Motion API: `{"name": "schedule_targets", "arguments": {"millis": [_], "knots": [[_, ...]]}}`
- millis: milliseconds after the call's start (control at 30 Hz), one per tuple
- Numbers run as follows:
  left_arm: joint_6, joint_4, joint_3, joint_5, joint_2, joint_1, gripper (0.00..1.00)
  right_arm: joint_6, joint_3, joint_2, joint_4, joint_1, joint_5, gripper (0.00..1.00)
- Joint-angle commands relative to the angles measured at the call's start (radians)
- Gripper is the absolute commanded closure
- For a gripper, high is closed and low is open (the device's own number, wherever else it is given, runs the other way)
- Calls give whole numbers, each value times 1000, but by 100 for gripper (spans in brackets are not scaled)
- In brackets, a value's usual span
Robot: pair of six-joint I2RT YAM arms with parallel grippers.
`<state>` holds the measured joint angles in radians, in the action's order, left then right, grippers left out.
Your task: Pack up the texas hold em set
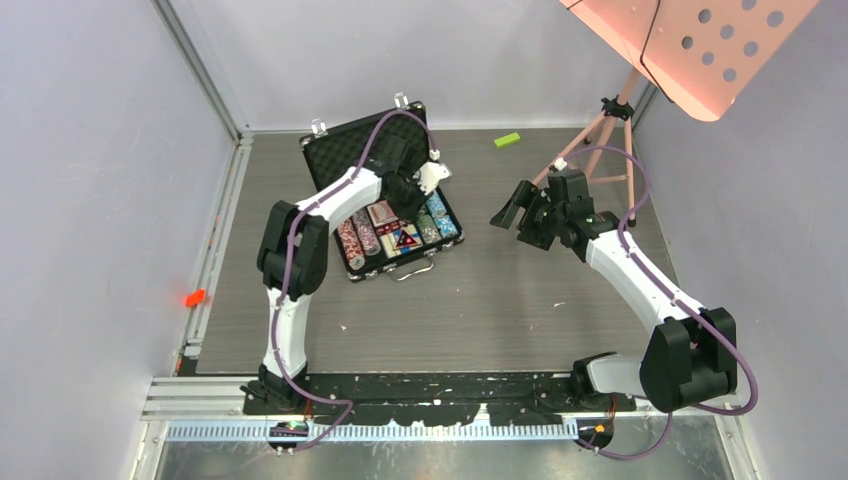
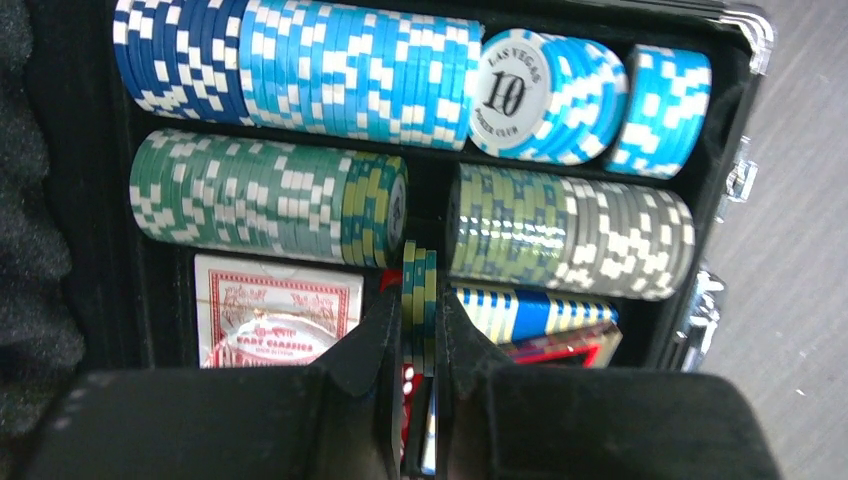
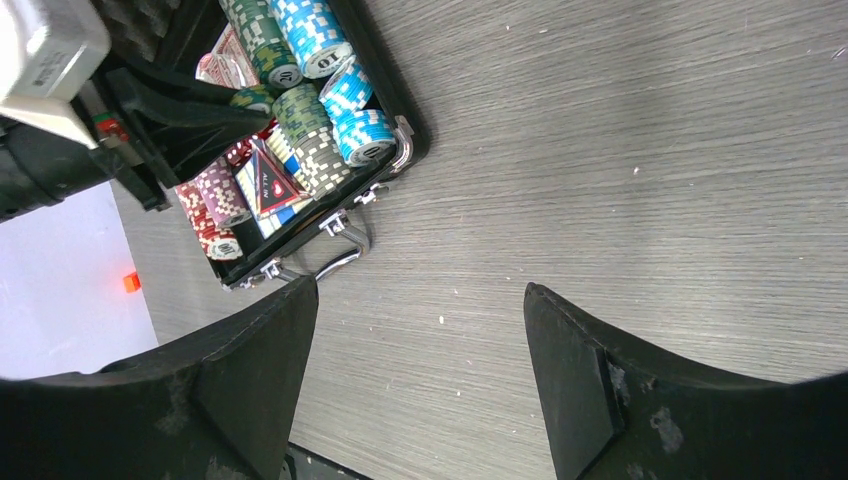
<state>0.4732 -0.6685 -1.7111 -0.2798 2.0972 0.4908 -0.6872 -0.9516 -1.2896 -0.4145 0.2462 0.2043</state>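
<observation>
Case: a small black briefcase [image 1: 331, 152] lies open on the grey table [image 1: 520, 320], left of centre and toward the far side. The lid is tipped back with its foam lining [image 2: 30, 200] showing.
Handle: the silver handle [image 3: 342, 256] sits on the case's near edge, resting on the tabletop and facing the arms.
Chip rows: striped chips stand on edge in the slots. The blue row [image 2: 350, 75] runs along one wall, with one face reading 10. The green row [image 2: 260, 195] and grey-green row [image 2: 600, 235] lie next to it, end to end with a gap between. The red and pinkish rows [image 1: 352, 240] fill the opposite side.
Card deck: the red-backed deck [image 2: 275, 320] lies flat in the compartment beside the green row, just left of the left claw's fingers.
Left claw: the left gripper [image 2: 418, 312] is down inside the case. Its fingers [image 2: 380, 340] are drawn nearly together, pinching a thin stack of green-and-yellow chips [image 2: 418, 270] held on edge. The stack points up into the gap between the green and grey-green rows.
Unclear: something red shows low between those fingers. I cannot tell what it is.
Right claw: the right gripper [image 3: 420, 370] has its jaws spread wide with nothing between them. It hangs over bare table to the right of the case, well apart from it.
Surroundings: a small green block [image 1: 507, 140] lies near the far edge. A pink tripod stand [image 1: 600, 140] is in the far right corner. A pink perforated panel [image 1: 690, 40] hangs overhead.
</observation>
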Motion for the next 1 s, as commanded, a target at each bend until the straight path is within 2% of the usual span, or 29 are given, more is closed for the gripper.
{"name": "schedule_targets", "arguments": {"millis": [0,333,500,600,967], "knots": [[-19,65,-17,39,55,19,100,-2,-5,22,34,-7,12,19],[-38,153,-10,35,56,19,100,-6,-6,16,35,-7,19,19],[-27,157,8,19,40,20,88,-8,-7,10,34,-7,21,19],[-29,165,16,14,33,22,84,-8,-7,7,35,-7,24,19],[-30,177,15,-25,21,43,83,-9,1,16,34,-7,24,19]]}}
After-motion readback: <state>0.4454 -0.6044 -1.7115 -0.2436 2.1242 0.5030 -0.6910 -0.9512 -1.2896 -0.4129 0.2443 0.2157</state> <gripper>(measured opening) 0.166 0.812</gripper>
